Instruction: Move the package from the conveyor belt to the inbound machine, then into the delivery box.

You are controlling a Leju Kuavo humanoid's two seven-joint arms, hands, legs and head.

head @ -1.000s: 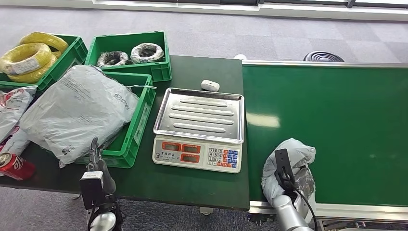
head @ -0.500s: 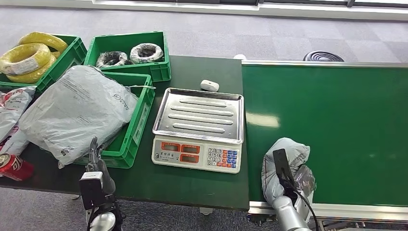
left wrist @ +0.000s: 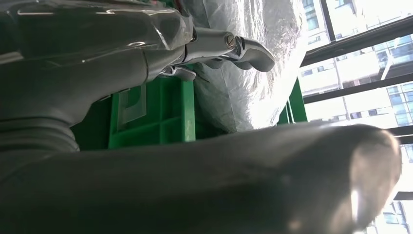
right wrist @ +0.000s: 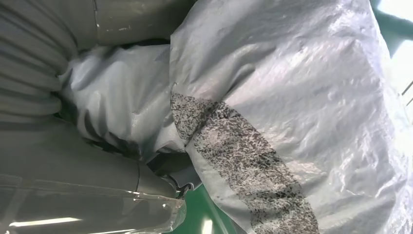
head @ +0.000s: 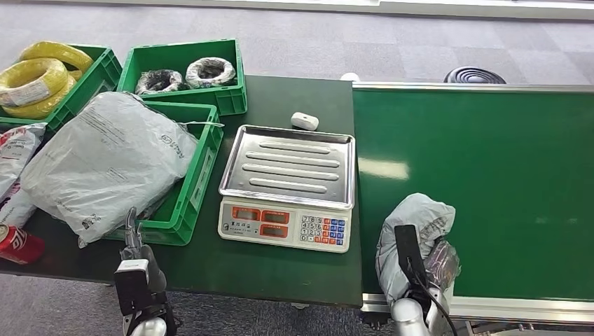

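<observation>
1. The grey package point(head: 413, 234) lies at the near left corner of the green conveyor belt point(head: 490, 182), just right of the scale point(head: 287, 185).
2. The right hand point(head: 410, 255) is grasping the package, its thumb and fingers pressed into the crumpled plastic.
3. The left hand point(head: 133, 245) hangs at the near table edge, just near of a green crate point(head: 199, 175) holding a large grey bag point(head: 105, 157); it holds nothing, fingers apart.
4. On the far left, 2 more crates hold coiled cables.
</observation>
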